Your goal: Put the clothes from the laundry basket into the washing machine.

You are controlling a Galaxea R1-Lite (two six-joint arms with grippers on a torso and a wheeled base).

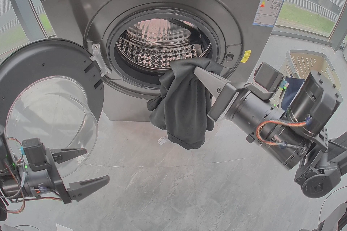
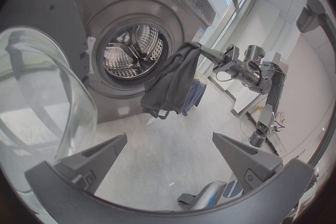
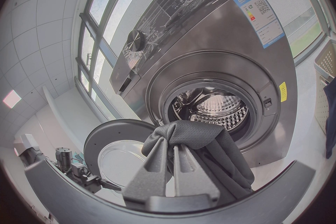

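Garment (image 1: 184,109) hangs from tight-closed right pincer (image 1: 197,70) just outside washing machine (image 1: 224,8) mouth; left pincer (image 1: 97,165) spread wide, farther off.

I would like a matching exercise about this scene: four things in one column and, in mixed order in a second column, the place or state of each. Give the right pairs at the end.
Things
1. black garment
2. washer door
3. left tool
4. laundry basket

Places or states
A. open, holding nothing
B. swung open, on the robot's left of the drum
C. hanging from the shut right tool, in front of the drum opening
D. on the floor to the right of the washing machine, with a blue garment hanging on it

Pairs: 1-C, 2-B, 3-A, 4-D
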